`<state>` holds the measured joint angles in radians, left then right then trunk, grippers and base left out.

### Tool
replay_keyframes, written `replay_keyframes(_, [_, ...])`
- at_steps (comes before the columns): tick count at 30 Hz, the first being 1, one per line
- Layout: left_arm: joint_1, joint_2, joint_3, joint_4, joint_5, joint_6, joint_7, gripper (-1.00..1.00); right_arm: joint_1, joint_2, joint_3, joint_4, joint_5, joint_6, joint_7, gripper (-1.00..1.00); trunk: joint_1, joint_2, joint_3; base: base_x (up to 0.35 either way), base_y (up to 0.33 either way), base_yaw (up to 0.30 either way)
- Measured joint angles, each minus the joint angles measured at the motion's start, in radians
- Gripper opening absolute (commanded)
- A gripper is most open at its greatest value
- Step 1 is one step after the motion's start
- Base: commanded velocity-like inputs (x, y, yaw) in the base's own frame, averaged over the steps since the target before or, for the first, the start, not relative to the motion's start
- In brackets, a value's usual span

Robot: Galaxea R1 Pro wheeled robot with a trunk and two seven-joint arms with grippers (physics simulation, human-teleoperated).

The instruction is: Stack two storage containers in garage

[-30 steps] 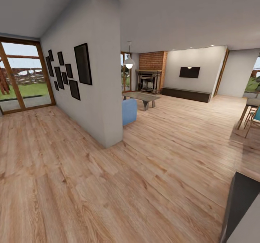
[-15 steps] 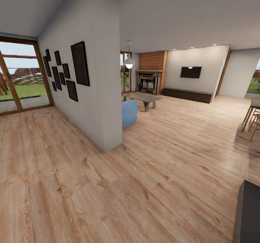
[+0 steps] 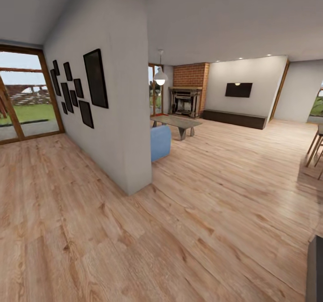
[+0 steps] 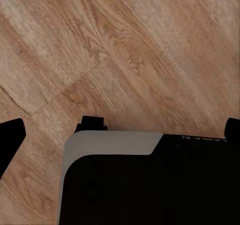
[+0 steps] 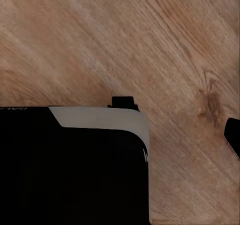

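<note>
The 2 storage containers are not appearing in any camera at this moment, so their exact place cannot be told. The living room [image 3: 233, 158] is lying ahead in the head view, beyond a white partition wall [image 3: 121, 114] hung with dark picture frames [image 3: 95, 79]. A brick fireplace [image 3: 186, 98] is standing at the far end, with a white pendant lamp [image 3: 160, 79] hanging before it. A light blue sofa [image 3: 160, 142] corner is peeking out just beside the partition, near a low coffee tabletop [image 3: 177, 122]. A dark wall screen [image 3: 238, 89] is hanging over a long low cabinet [image 3: 233, 118]. Light wood-plank floor [image 3: 134, 230] is spreading everywhere.

Each wrist camera is looking down at planks and a dark robot body panel [image 4: 150, 185]. Dark slivers are sitting at the picture edges, too little to tell how far either tool is open; nothing seems held.

The step in hand looks like driving in to find the bins. Doing it well probably means rounding the partition's corner with good clearance, then scanning the floor around the sofa.
</note>
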<state>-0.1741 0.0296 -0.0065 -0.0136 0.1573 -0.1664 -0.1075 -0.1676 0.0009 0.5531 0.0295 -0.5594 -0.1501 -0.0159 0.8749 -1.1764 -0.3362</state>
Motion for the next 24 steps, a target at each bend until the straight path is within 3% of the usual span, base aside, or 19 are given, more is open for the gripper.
replay_keyframes(9, [0.000, 0.000, 0.000, 0.000, 0.000, 0.000, 0.000, 1.00, 0.000, 0.001, 0.000, 0.000, 0.000, 0.000, -0.001, 1.00, 0.000, 0.000, 0.000, 0.322, 0.000, -0.018])
replay_keyframes(24, [0.000, -0.001, 0.000, 0.000, 0.000, 0.000, 0.000, 1.00, 0.000, 0.000, 0.000, 0.000, 0.000, 0.000, 0.000, 1.00, 0.000, 0.000, 0.000, 0.322, 0.000, -0.230])
